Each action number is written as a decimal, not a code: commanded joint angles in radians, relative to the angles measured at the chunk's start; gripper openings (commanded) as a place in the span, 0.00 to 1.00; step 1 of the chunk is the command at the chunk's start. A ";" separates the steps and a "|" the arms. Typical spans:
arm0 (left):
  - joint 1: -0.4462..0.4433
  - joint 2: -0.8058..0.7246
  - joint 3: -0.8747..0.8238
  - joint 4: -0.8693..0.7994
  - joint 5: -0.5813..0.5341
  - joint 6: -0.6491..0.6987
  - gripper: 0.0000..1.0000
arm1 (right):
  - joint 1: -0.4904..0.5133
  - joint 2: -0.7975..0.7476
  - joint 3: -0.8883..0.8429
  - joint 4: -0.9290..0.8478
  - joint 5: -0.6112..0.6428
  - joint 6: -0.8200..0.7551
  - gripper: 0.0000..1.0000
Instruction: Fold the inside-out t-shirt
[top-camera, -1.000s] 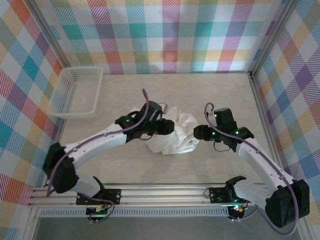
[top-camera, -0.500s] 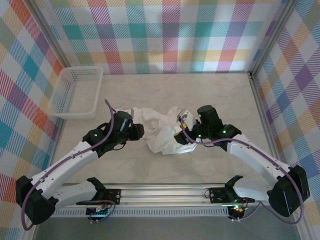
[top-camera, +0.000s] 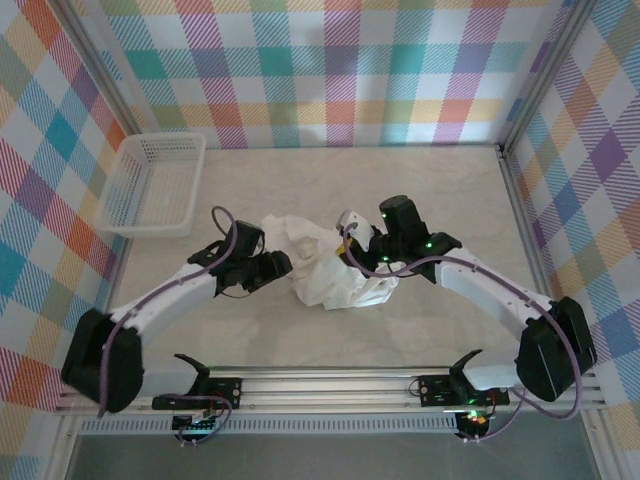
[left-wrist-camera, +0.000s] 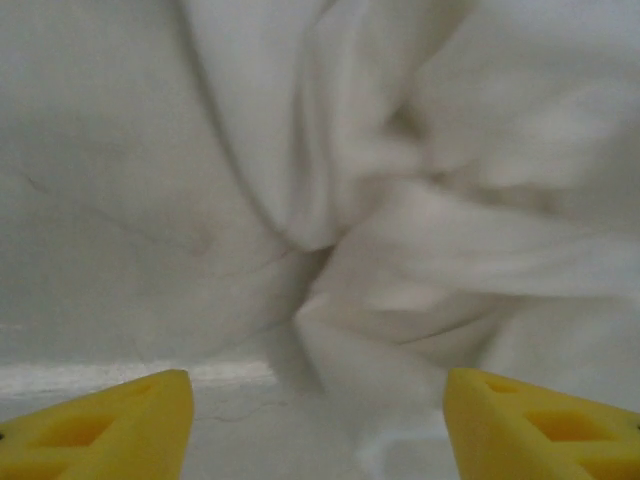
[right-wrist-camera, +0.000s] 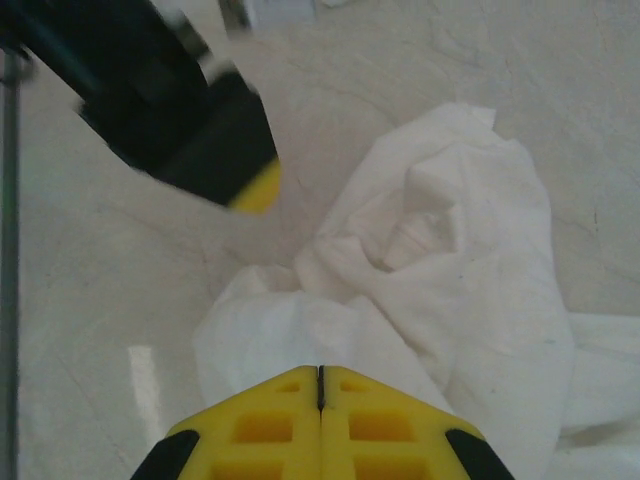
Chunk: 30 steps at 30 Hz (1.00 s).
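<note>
Since half a second ago the right gripper has drawn back over the crumpled shirt, which lies mid-table. Left gripper sits at the shirt's left edge, with the basket well apart. Left wrist: fingers spread, cloth ahead. Right wrist: fingers pressed together, nothing between them, shirt beyond.

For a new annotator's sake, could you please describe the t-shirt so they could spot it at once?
On the pale table, near its middle, lies the t-shirt, a crumpled white heap. Unlike the rigid white mesh basket at the far left, it is soft, wrinkled cloth.
</note>
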 joint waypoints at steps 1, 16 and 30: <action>0.002 0.081 0.012 0.167 0.190 -0.082 0.71 | 0.003 -0.099 -0.040 -0.013 -0.037 0.030 0.00; 0.061 0.203 0.253 0.095 0.094 0.016 0.00 | 0.027 -0.364 -0.245 -0.059 -0.197 0.164 0.00; 0.062 0.213 0.174 0.041 0.031 0.084 0.22 | 0.144 -0.393 -0.416 0.156 0.260 0.581 0.32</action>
